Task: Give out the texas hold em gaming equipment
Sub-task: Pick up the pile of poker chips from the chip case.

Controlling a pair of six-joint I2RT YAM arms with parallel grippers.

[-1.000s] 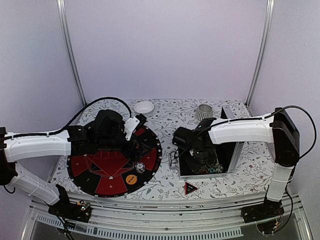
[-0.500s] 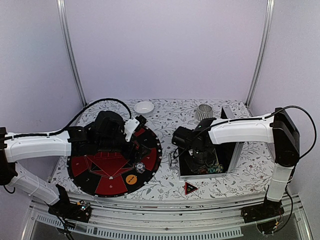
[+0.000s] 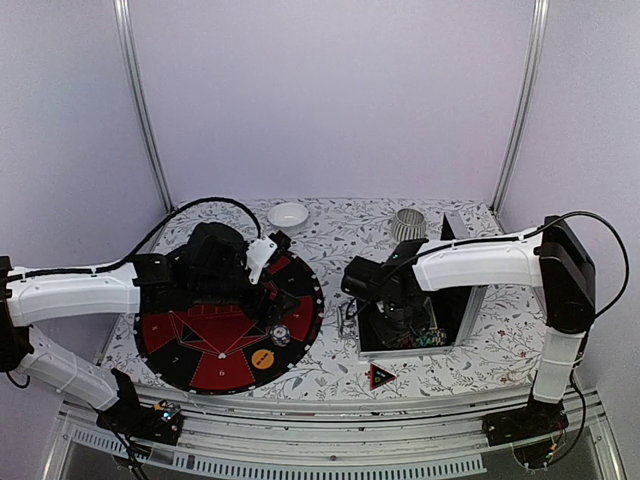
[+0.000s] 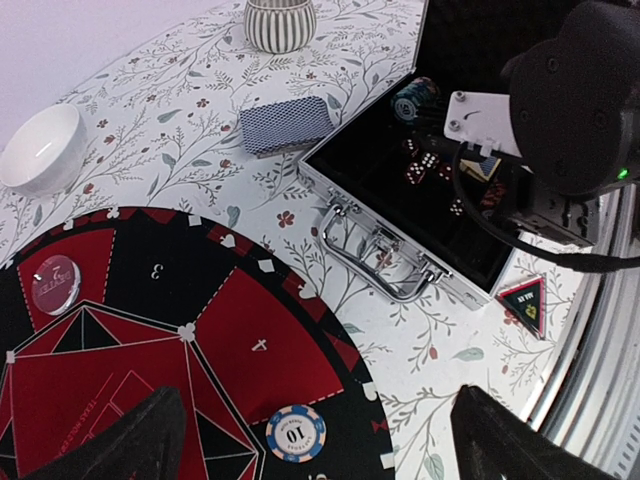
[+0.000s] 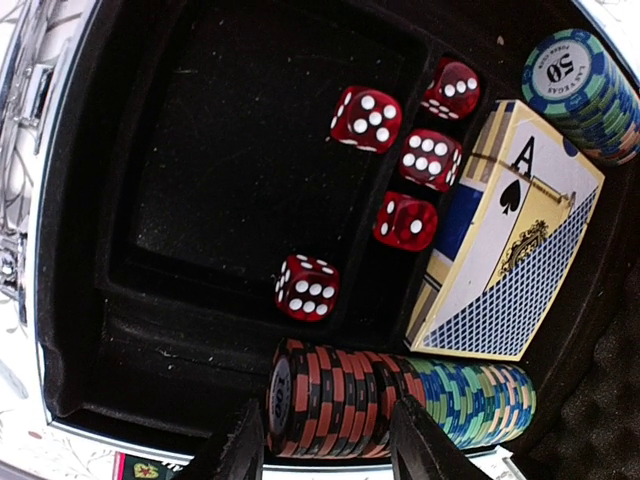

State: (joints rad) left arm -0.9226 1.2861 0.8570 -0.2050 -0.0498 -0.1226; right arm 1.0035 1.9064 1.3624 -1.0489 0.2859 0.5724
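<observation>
My right gripper (image 5: 328, 448) is open inside the open metal case (image 3: 470, 312), its fingers (image 5: 238, 452) either side of a row of black-and-red striped poker chips (image 5: 345, 398). Green-blue chips (image 5: 472, 402) continue that row. A boxed card deck (image 5: 512, 250), red dice (image 5: 366, 118) and a stack of 50 chips (image 5: 580, 88) lie beside them. My left gripper (image 4: 320, 455) is open and empty above the round red-and-black mat (image 4: 250, 330), near a blue 10 chip (image 4: 295, 433). A clear disc (image 4: 55, 282) and an orange disc (image 3: 263, 359) lie on the mat. A grey-blue card deck (image 4: 287, 125) and a red triangular marker (image 4: 523, 303) lie on the table.
A white bowl (image 4: 40, 150) and a ribbed grey cup (image 4: 280, 22) stand at the back of the floral tablecloth. The case's handle (image 4: 375, 262) and latches face the mat. The case lid (image 3: 448, 228) stands upright behind the right arm.
My right arm has barely moved inside the case. The left arm has barely moved.
</observation>
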